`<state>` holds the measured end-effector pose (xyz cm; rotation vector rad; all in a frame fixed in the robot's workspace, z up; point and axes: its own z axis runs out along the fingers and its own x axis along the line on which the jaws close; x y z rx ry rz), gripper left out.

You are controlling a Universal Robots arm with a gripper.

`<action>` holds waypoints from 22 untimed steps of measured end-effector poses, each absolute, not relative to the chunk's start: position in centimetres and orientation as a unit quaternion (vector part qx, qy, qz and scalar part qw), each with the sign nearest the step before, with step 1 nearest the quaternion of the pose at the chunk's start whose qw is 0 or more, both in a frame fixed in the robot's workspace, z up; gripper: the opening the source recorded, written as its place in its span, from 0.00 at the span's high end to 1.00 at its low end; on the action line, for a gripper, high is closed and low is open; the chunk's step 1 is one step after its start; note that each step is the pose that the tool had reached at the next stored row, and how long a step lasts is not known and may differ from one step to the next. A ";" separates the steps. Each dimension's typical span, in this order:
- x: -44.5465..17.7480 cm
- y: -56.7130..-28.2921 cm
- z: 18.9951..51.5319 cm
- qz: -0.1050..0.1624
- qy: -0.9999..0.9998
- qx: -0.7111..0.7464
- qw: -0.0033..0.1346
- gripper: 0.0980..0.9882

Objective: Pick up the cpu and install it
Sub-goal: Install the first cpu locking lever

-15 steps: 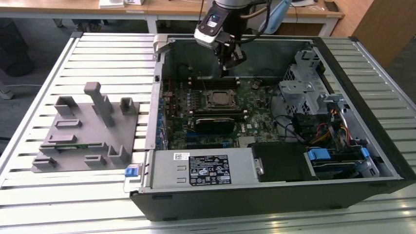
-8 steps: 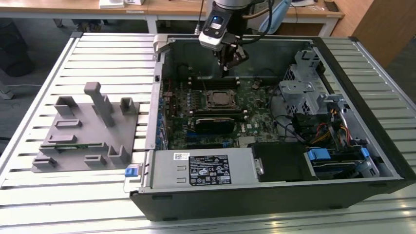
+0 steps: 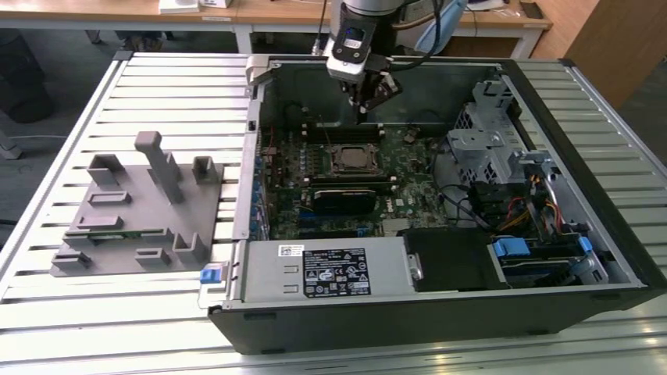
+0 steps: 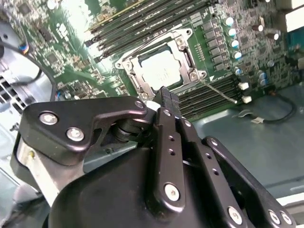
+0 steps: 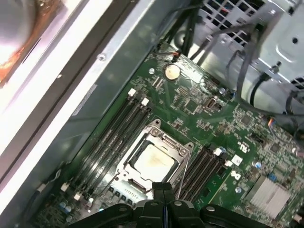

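Note:
The cpu [image 3: 352, 158], a small pale metal square, lies flat inside the dark socket frame [image 3: 352, 148] on the green motherboard of the open computer case [image 3: 583, 258]. Both wrist views show the cpu [image 4: 160, 71] [image 5: 153, 161] seated in the frame, whose retaining bracket lies flat around it. My gripper [image 3: 367, 105] hangs above the board, a little beyond the socket toward the case's rear wall. Its black fingers [image 4: 167, 97] are pressed together at the tips with nothing between them. In the first wrist view my gripper [image 5: 164, 187] points just past the socket's edge.
A grey plastic fixture [image 3: 136, 207] with upright posts stands on the slatted table at the exterior view's left. Inside the case are a power supply [image 3: 328, 269], a metal drive cage [image 3: 490, 141] with loose cables, and memory slots [image 4: 142, 23] on either side of the socket.

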<state>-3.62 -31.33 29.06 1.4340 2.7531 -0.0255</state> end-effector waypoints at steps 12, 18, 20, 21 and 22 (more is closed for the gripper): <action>-3.6 -31.3 29.0 -0.006 0.932 0.362 0.019 0.99; -3.6 -31.3 29.0 -0.005 0.950 0.311 0.020 0.99; -3.6 -31.3 29.0 -0.005 0.956 0.293 0.020 0.99; -3.6 -31.3 29.0 -0.005 0.958 0.285 0.020 0.99; -3.6 -31.3 29.0 -0.004 0.961 0.276 0.020 0.99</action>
